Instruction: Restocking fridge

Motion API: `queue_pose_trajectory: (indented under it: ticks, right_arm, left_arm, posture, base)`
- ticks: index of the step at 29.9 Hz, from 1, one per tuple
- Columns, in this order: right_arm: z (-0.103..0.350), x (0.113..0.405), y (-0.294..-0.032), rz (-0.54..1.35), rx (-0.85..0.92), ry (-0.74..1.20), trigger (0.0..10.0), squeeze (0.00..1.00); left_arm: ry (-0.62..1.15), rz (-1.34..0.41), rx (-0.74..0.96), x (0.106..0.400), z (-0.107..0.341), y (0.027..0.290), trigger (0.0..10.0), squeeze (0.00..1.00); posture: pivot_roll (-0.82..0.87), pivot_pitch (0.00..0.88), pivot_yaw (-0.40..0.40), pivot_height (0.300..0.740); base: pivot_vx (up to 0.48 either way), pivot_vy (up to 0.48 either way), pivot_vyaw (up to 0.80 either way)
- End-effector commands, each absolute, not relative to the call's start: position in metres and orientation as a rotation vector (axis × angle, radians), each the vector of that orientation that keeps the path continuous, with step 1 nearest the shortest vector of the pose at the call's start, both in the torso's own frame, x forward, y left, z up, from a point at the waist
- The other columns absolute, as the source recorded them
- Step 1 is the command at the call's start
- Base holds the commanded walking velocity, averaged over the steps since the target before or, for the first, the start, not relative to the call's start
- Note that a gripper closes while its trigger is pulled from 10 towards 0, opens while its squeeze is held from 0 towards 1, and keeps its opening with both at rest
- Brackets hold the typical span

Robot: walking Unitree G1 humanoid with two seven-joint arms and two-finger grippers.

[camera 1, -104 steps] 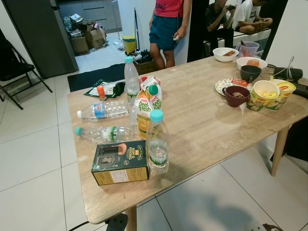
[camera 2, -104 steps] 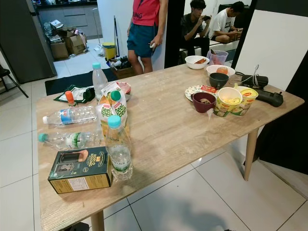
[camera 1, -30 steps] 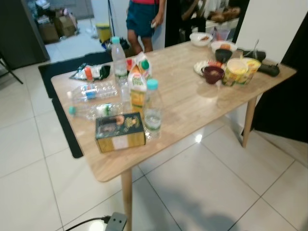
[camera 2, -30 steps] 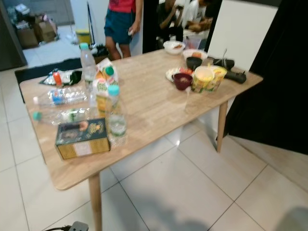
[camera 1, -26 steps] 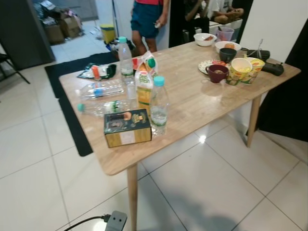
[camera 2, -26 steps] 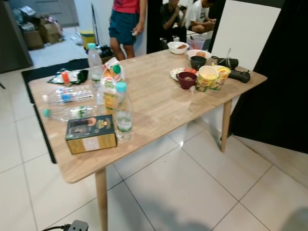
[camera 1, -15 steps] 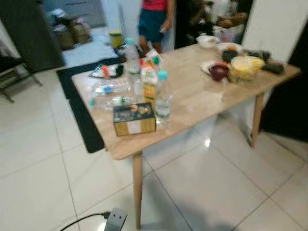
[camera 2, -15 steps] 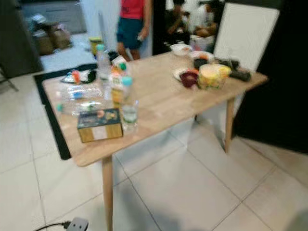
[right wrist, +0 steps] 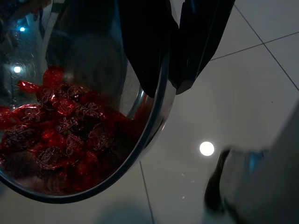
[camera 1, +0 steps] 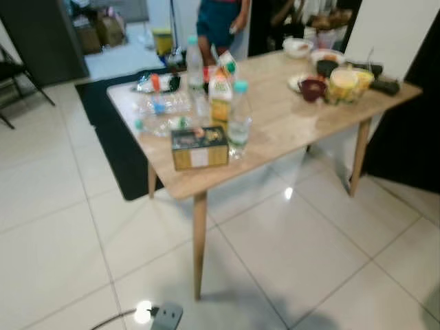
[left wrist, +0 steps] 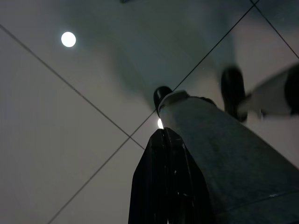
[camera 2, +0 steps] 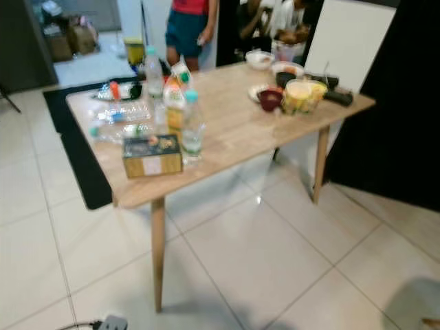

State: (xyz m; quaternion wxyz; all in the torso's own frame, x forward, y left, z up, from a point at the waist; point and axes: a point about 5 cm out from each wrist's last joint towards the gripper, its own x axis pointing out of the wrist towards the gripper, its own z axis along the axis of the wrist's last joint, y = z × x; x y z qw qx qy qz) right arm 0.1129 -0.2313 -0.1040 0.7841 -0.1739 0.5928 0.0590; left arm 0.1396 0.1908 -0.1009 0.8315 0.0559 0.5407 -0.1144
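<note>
I'm standing back from the wooden table (camera 1: 289,130), whole top in sight, tiled floor (camera 1: 295,268) between me and it. The stock waiting for the fridge is bunched at the table's near-left end, probably so it's easy to grab from that corner: a dark box (camera 1: 199,147) at the edge, an upright water bottle (camera 1: 238,120) just beside it, a juice carton (camera 1: 220,102) behind, more bottles lying flat (camera 1: 161,106) further back. The far end carries bowls and noodle cups (camera 1: 342,84), which look like somebody's meal, not mine to move. A person in blue shorts (camera 1: 218,20) stands beyond the table.

Right pincer (right wrist: 174,51) is clenched on the rim of a clear bowl (right wrist: 156,121), one finger inside, one outside, a rim pinch that lets the bowl hang low by my side as I walk. Red-wrapped sweets (right wrist: 65,130) sit pooled in its bottom, so it's staying level enough. That's the load on its way, I reckon.

Left pincer (left wrist: 167,177) hangs over the floor beside my leg, fingers pressed together, grasping nothing, idle.
</note>
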Motion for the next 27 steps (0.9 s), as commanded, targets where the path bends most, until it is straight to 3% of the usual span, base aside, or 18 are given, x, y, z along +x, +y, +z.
queue_pose_trajectory:
  ticks: [1,13,27]
  right_arm:
    - [-0.102,0.115,-0.236,0.114,-0.390,1.273,10.0,0.00]
    - [-0.101,0.123,-0.232,0.128,-0.362,1.256,10.0,0.00]
    - [-0.100,0.128,-0.229,0.143,-0.334,1.246,10.0,0.00]
  left_arm:
    - [1.202,-0.248,0.121,0.126,-0.105,0.193,10.0,0.00]
    - [1.196,-0.238,0.124,0.127,-0.105,0.194,10.0,0.00]
    - [1.193,-0.243,0.131,0.127,-0.105,0.194,10.0,0.00]
  posture:
    - [0.07,0.000,-0.033,0.740]
    - [0.07,0.000,-0.030,0.740]
    - [0.07,0.000,-0.027,0.740]
  base:
    - [-0.337,0.000,0.00]
    - [-0.053,0.000,0.07]
    - [0.000,0.000,0.74]
